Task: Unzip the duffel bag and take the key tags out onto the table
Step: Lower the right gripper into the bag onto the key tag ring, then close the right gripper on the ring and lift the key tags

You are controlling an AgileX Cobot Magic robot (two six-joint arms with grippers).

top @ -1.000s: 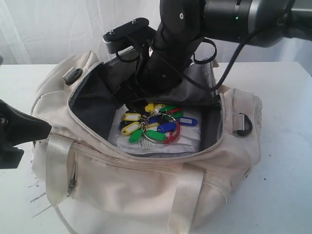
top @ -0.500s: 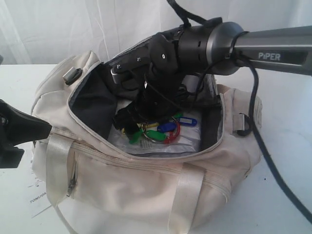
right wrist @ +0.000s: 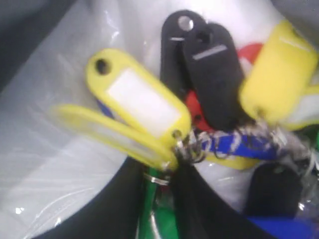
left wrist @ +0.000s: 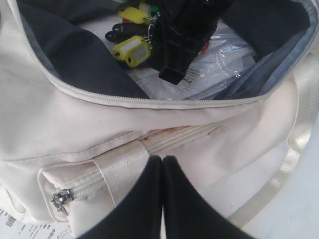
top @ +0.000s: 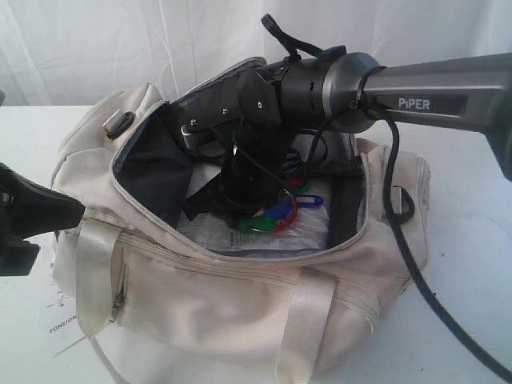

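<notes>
The duffel bag (top: 240, 312) sits on the table (top: 472, 240) with its top zip spread wide, and the right pincer (right wrist: 163, 172) is down inside the opening. Look at what crowds it: dark grey lining (top: 148, 172) walls it in on either side, and the bag's back flap stands just behind its wrist. A crinkly clear plastic packet (left wrist: 224, 55) lies directly beneath it on the bag's floor. The arm's black cable (top: 404, 240) drapes away from it over the end of the bag.

Right at its fingertips are the key tags (right wrist: 139, 104), bunched on top of that plastic. The jaws are drawn nearly together with only a narrow slot between them, and a metal ring and a sliver of green tag are pinched in that slot. Yellow and black tags fan out just beyond the tips, with blue and red tucked in among them.

Over on the other side, the left pincer (left wrist: 162, 160) is outside the bag, its fingers pressed flat together with nothing between them. It hangs close to the front wall, though I can't tell whether it touches. The shiny webbing handle (left wrist: 122, 172) runs just ahead of its tips, and a grey zipper pull (left wrist: 60, 201) sits off to one side. A white paper label (top: 64, 324) lies on the table near it.
</notes>
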